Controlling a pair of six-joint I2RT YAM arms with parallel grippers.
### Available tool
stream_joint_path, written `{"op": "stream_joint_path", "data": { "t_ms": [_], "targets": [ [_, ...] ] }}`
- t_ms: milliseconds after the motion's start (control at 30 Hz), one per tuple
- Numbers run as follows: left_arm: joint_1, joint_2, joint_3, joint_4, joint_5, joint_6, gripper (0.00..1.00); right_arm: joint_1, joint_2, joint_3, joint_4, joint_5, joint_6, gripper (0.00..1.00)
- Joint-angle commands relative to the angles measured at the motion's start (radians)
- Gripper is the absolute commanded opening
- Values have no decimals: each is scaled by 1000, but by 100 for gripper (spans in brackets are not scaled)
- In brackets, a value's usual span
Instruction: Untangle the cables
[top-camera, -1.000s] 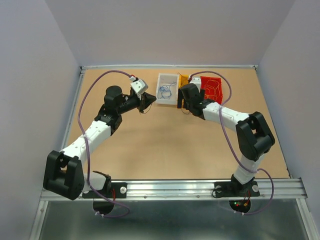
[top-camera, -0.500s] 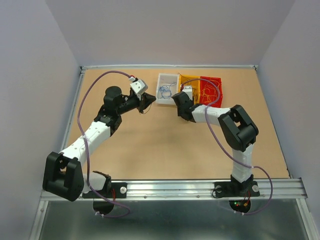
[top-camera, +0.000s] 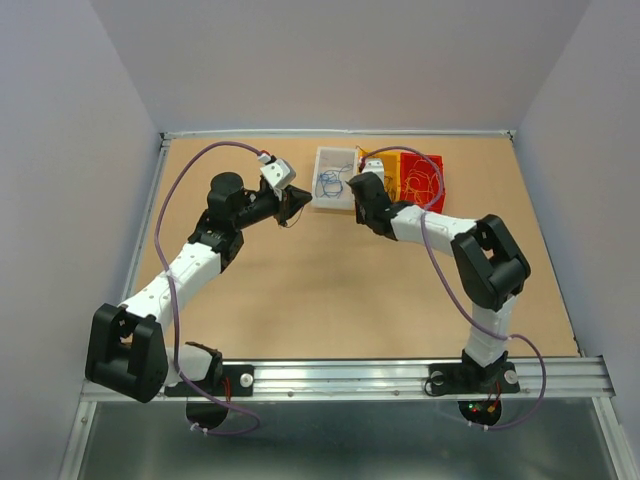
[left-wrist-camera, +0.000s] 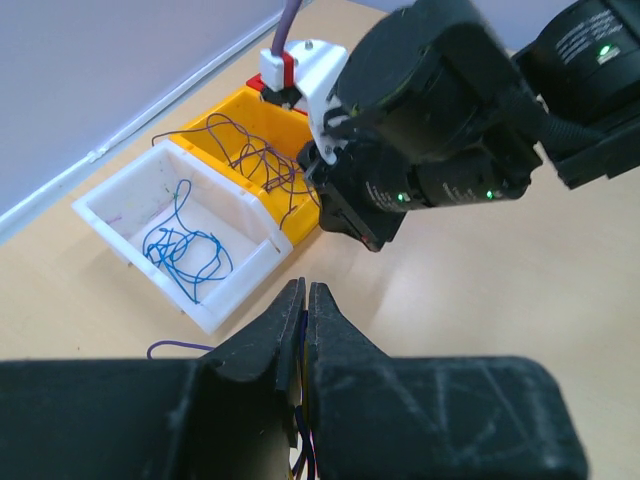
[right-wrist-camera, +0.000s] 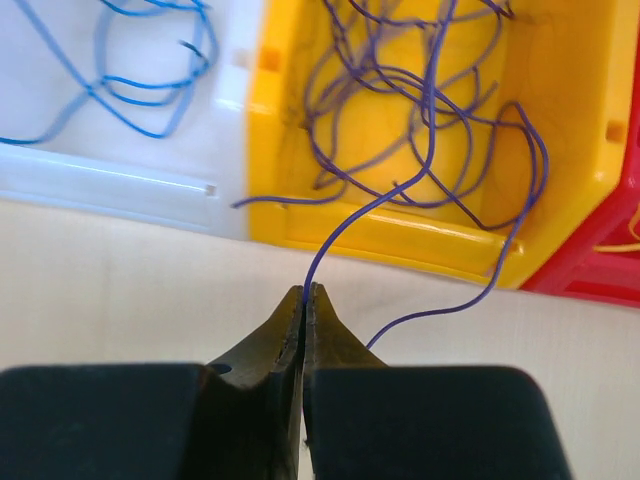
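Note:
In the left wrist view my left gripper (left-wrist-camera: 305, 290) is shut on a small bundle of dark blue and yellow cables, which show between its jaws. It hovers left of the bins (top-camera: 305, 202). My right gripper (right-wrist-camera: 304, 290) is shut on a thin purple cable (right-wrist-camera: 345, 225) that rises from its tips into the yellow bin (right-wrist-camera: 400, 240). From above, the right gripper (top-camera: 366, 190) sits at that bin's near wall. More purple cables (right-wrist-camera: 400, 120) lie tangled in the yellow bin. Blue cables (left-wrist-camera: 185, 250) lie in the white bin (left-wrist-camera: 240, 290).
A red bin (top-camera: 425, 180) holding yellow-orange strands stands right of the yellow one. One purple strand (right-wrist-camera: 470, 300) hangs over the yellow bin's front wall onto the table. Another loose strand (left-wrist-camera: 175, 347) hangs from my left gripper near the white bin.
My right gripper has gone from open to shut, pinching the purple cable, and its arm has shifted slightly left in front of the yellow bin. The left arm has not moved.

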Motion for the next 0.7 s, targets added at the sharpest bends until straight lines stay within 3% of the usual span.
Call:
{"op": "stream_joint_path", "data": {
  "t_ms": [0, 433, 667],
  "targets": [
    [3, -30, -1, 50, 14, 8, 14, -42, -69, 93, 32, -160, -21, 1],
    [3, -25, 0, 50, 18, 11, 14, -230, 151, 373, -3, -404, 41, 0],
    [1, -13, 5, 48, 15, 13, 14, -244, 328, 507, -26, -363, 45, 0]
  ]
}}
